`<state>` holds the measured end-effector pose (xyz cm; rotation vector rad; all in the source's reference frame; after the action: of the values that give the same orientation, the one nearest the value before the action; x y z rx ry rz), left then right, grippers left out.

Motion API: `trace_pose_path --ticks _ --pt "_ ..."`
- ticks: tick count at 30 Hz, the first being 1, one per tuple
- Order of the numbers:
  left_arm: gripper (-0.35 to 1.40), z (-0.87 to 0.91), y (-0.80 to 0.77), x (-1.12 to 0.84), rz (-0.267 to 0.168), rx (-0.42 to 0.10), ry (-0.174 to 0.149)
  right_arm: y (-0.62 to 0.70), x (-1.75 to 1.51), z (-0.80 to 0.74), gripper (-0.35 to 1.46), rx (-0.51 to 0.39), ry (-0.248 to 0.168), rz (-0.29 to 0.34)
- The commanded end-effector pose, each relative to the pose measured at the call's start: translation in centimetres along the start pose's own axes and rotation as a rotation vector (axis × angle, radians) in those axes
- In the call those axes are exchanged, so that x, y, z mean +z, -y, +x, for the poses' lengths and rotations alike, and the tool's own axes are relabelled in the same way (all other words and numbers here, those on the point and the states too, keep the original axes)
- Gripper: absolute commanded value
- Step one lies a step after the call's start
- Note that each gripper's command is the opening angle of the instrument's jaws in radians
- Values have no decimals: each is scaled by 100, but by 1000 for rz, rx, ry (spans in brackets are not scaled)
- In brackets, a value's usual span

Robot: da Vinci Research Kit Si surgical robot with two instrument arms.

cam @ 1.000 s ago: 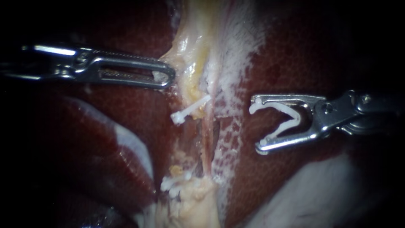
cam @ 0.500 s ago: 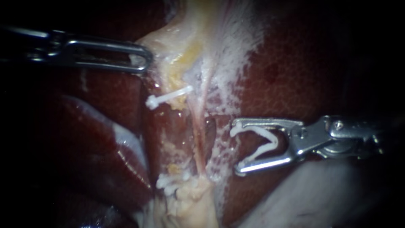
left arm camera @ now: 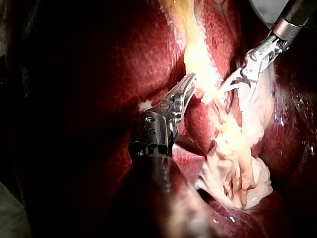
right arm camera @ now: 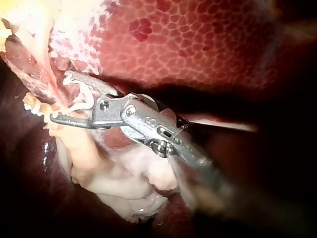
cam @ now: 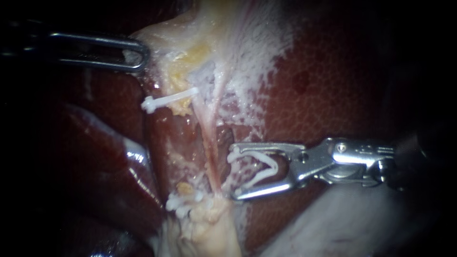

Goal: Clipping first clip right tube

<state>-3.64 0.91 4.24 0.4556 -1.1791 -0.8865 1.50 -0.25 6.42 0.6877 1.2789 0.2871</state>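
My right instrument [cam: 233, 173] comes in from the right with an open white V-shaped clip [cam: 257, 166] seated between its jaws, which stand wide apart. The clip's mouth faces a thin pink tube [cam: 212, 147] and its tips lie just right of it. The right wrist view shows the same jaws [right arm camera: 59, 97] beside the tube [right arm camera: 47, 64]. My left instrument [cam: 140, 54] at the upper left is shut on the edge of pale yellow tissue [cam: 185, 57] and holds it stretched; in the left wrist view its jaws [left arm camera: 190, 82] meet that tissue.
A shut white clip [cam: 169, 100] sits across the strand left of the tube. More white clips [cam: 183, 204] cluster lower down on pale fatty tissue [cam: 209, 228]. Dark red liver [cam: 333, 85] lies all around, with a glossy lobe [cam: 114, 171] at the lower left.
My right instrument has moved down and left, bringing the open clip up to the tube. My left instrument has pulled the pale tissue and upper clip leftward and upward.
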Motion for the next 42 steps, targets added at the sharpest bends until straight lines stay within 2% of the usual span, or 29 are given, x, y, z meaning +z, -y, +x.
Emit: trace_pose_path --ticks 1,10,23,33,42 --pt "-35 0 0 0 0 0 0 -2 2 -1 60 4 4 1" --pt "-35 0 2 0 -1 0 3 -4 21 0 60 19 19 52" --pt "-35 -1 3 -1 0 0 3 11 35 10 54 44 50 178" --pt "-35 -1 3 -2 0 0 3 22 33 11 48 87 69 232" --pt "-35 -1 3 -1 -1 0 3 20 33 11 38 129 80 248"
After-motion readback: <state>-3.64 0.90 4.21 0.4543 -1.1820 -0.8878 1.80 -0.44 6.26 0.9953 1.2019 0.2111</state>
